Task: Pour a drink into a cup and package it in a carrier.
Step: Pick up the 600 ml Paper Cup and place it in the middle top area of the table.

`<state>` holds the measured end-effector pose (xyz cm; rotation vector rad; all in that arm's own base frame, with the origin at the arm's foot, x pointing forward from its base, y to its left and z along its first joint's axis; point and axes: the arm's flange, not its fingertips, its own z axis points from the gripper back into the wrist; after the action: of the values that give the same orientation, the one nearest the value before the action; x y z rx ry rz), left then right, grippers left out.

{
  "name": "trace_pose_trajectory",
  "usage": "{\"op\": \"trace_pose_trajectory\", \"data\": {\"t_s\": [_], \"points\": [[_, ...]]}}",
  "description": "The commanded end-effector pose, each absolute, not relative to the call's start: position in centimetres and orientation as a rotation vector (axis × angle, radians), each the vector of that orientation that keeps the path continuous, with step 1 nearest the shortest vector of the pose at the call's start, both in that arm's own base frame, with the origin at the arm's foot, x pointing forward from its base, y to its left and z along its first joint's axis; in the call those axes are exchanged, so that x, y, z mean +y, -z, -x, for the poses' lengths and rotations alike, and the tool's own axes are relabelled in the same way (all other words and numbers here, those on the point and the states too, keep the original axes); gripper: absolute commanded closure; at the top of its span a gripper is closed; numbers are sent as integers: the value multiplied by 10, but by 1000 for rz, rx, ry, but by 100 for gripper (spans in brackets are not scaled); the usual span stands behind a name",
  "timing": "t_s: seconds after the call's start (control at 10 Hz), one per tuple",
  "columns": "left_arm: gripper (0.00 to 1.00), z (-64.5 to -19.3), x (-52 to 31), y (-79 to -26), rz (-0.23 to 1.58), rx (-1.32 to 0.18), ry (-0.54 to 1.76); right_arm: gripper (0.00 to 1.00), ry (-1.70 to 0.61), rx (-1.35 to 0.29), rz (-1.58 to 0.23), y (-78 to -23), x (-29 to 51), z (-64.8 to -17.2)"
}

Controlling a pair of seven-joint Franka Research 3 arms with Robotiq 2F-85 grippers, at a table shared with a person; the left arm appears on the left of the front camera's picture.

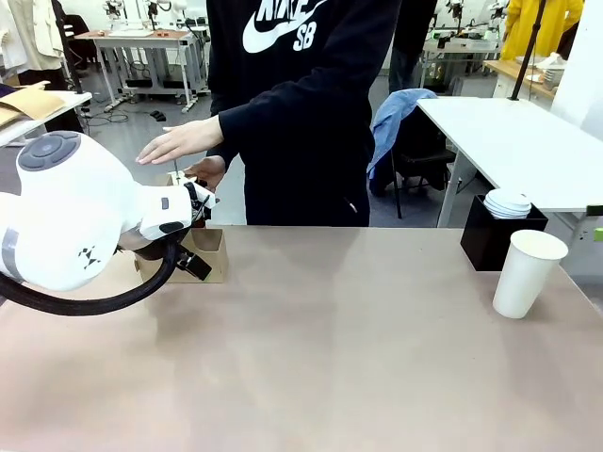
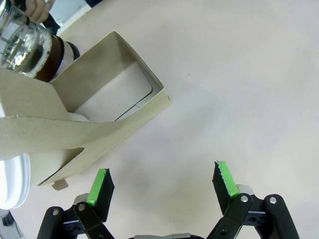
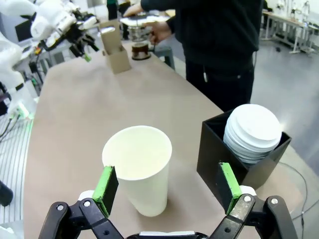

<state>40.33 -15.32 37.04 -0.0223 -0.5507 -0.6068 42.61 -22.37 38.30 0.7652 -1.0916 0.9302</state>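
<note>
The left end effector (image 2: pixel 163 177) hangs over the bench (image 2: pixel 239 74) with its green-padded fingers wide apart and nothing between them. Just beyond its fingertips stands the brown cardboard carrier (image 2: pixel 99 124), at the far left of the bench. The drink (image 2: pixel 50 62), a dark brown liquid, sits in the bottom of a glass jug (image 2: pixel 27 47) right behind the carrier, with a person's hand (image 2: pixel 37 10) at the top of the jug.

The right end effector (image 3: pixel 169 181) is also spread wide and grips nothing. A white paper cup (image 3: pixel 142 164) stands upright and empty ahead of it, near the right end of the bench. Just beside the cup is a black box (image 3: pixel 214 154) holding a stack of white lids (image 3: pixel 251 132). Cup and carrier are well apart, at opposite ends of the bench.
</note>
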Motion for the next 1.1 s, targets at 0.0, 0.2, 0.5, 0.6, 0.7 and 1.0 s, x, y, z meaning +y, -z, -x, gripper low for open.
{"op": "trace_pose_trajectory", "data": {"t_s": [0.0,0.2,0.5,0.6,0.7,1.0], "points": [[0,-403,-152,-370,24,-551,605,0,-916,-1071,-729,-401,-222,-425],[0,-403,-152,-370,24,-551,605,0,-916,-1071,-729,-401,-222,-425],[0,-403,-152,-370,24,-551,605,0,-948,-1252,-795,-357,-229,-423],[0,-403,-152,-370,24,-551,605,0,-967,-1294,-841,-336,-228,-422],[0,-403,-152,-370,24,-551,605,0,-957,-1320,-846,-320,-228,-421],[0,-403,-152,-370,24,-551,605,0,-994,-1392,-854,-280,-217,-423]]}}
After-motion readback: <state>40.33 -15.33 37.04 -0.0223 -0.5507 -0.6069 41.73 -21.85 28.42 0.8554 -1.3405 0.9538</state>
